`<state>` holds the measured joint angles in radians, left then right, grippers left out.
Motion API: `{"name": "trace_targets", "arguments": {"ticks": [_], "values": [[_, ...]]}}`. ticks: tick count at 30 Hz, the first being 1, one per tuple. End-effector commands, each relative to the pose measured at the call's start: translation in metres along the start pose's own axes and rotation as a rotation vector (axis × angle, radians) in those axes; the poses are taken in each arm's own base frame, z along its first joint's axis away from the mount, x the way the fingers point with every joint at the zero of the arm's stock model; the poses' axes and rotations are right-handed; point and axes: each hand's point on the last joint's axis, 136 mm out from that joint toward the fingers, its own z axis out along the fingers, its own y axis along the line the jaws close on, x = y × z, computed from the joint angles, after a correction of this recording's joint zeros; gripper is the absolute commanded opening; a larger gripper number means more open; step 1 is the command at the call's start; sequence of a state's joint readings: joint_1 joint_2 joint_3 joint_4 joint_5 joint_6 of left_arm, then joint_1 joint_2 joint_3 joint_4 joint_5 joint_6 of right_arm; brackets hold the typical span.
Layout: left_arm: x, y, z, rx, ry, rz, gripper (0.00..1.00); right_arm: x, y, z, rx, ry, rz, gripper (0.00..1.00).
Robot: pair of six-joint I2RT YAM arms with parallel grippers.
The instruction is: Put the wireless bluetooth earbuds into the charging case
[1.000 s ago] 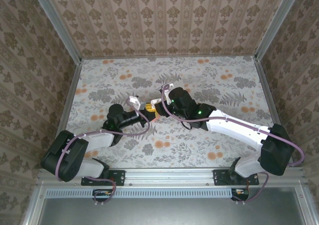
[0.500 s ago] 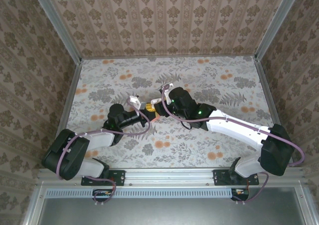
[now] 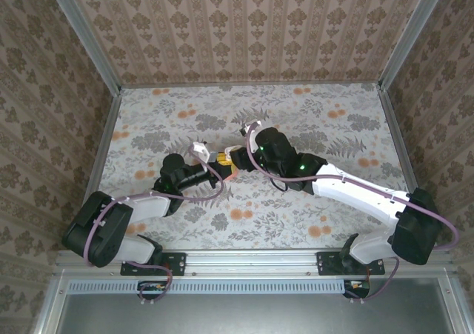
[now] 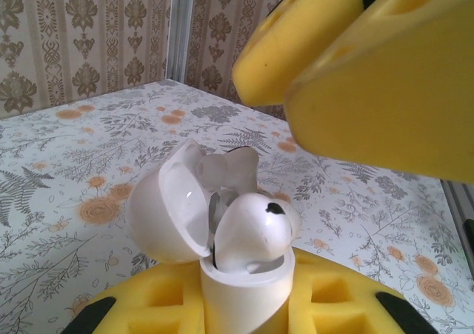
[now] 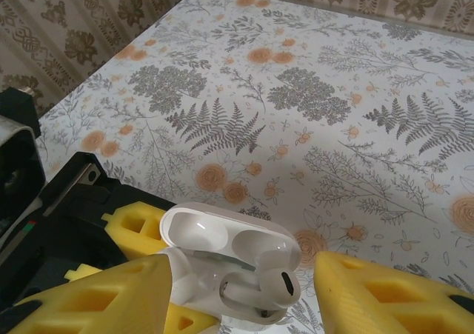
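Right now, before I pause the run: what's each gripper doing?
Left gripper: shut on the charging case, lid open.
Right gripper: open, above the case, holding nothing.

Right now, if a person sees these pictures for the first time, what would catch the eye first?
The white charging case at the middle of the table stands out, lid open, clamped between the yellow foam pads of the left pincer. A white earbud sits in it, its head above the rim. The right pincer hangs just over it, open.
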<state>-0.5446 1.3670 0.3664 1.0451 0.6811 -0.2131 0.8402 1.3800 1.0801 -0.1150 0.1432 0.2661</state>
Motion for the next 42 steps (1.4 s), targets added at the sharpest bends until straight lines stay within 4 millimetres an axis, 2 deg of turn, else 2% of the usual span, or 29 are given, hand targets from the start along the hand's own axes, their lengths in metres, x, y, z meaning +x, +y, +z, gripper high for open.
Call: {"name": "trace_targets", "arguments": {"ticks": [1, 9, 18, 24, 27, 31, 36, 42], "values": [[-0.027, -0.008, 0.001, 0.023, -0.069, 0.082, 0.13, -0.014, -0.001, -0.01, 0.0, -0.04, 0.031, 0.55], [-0.026, -0.009, -0.002, 0.016, -0.071, 0.093, 0.13, -0.031, 0.012, -0.023, -0.073, -0.07, 0.061, 0.55], [-0.03, -0.011, -0.005, 0.012, -0.084, 0.091, 0.13, -0.043, 0.009, -0.04, -0.109, -0.071, 0.148, 0.56], [-0.032, -0.012, -0.006, 0.011, -0.095, 0.087, 0.13, -0.043, 0.006, -0.049, -0.18, -0.028, 0.247, 0.56], [-0.033, -0.012, -0.006, 0.011, -0.1, 0.083, 0.13, -0.04, -0.005, -0.048, -0.186, 0.01, 0.329, 0.53], [-0.036, -0.012, -0.006, 0.013, -0.105, 0.086, 0.13, -0.035, -0.004, -0.044, -0.289, 0.063, 0.426, 0.5], [-0.036, -0.012, -0.006, 0.014, -0.106, 0.084, 0.13, -0.03, 0.011, -0.039, -0.417, 0.134, 0.481, 0.43], [-0.035, -0.012, -0.006, 0.012, -0.105, 0.081, 0.13, -0.03, 0.032, -0.043, -0.48, 0.135, 0.411, 0.36]]}}
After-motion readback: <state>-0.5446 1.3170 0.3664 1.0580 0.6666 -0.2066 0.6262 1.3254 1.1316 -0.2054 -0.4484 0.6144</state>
